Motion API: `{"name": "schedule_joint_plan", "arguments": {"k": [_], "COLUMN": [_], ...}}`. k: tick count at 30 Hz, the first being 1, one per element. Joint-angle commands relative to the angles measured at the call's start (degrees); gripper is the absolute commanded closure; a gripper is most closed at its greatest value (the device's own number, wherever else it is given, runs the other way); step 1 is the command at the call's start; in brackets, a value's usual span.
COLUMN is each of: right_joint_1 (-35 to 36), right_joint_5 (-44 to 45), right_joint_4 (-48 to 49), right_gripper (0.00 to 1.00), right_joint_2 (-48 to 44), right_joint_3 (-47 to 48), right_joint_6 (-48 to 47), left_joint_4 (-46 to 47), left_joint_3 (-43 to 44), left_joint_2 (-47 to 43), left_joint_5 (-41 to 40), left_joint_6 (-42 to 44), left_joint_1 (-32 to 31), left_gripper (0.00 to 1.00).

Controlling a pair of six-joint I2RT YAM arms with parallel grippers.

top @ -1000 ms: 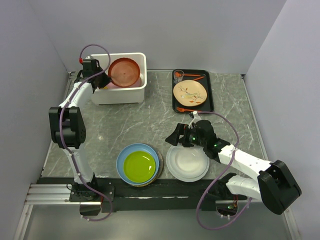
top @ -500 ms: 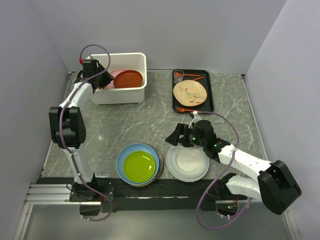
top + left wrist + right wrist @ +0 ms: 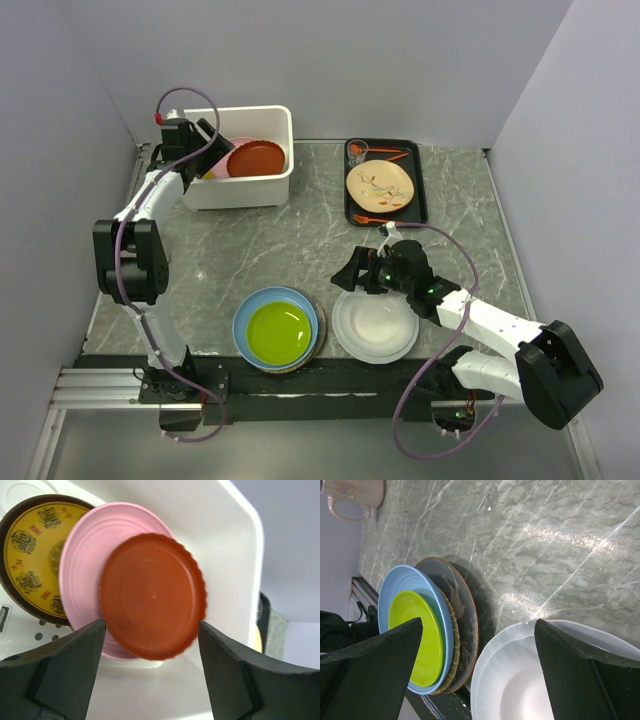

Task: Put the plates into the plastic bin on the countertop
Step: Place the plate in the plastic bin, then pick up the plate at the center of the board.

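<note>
2 gaping hands: left hand [image 3: 150, 627] over scalloped red-brown plate [image 3: 152, 597], right hand [image 3: 477, 624] by glossy white plate [image 3: 520, 680]

Nothing readable; the characters on the gold-patterned plate [image 3: 30, 550] are illegible.

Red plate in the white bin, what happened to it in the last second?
The red plate tipped down from standing up and now rests on the pink plate in the bin. The left end effector is open now; it seems to have let the plate go and backed off a little. The right end effector, the white plate, the blue plate and the green plate did not move.
</note>
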Motion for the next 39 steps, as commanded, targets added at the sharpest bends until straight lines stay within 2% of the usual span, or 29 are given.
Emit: {"name": "schedule_joint_plan", "arguments": {"k": [1,5,13,25,39], "right_joint_1": [0.4,0.3,0.4,0.4,1.3], "right_joint_5": [0.6,0.5,0.5,0.3,-1.6], "right_joint_4": [1.0,1.0,0.8,-0.4,0.2], "right_gripper": [0.0,0.0,0.0,0.0,0.0], "right_joint_2": [-1.1,-1.3,-1.8,-4.0,-4.2], "right_joint_3": [0.5,0.8,1.0,1.0,1.1], "right_joint_6": [-0.3,-0.2,0.0,-0.2,0.9], "left_joint_4": [3.4,4.7,1.4,2.2,-2.9], "left_joint_3": [-0.8,-2.7,-4.0,-20.3,-33.3], "left_joint_2": [-6.1,-10.5,-16.8,-29.4,-39.7], "left_joint_5": [3.8,4.8,4.1,4.0,2.4], "left_joint_6": [-0.2,0.3,3.7,5.3,5.3], "left_joint_1": [0.2,-0.8,-6.1,-12.1,-17.2], "left_gripper": [0.21,0.21,0.21,0.22,0.23]}}
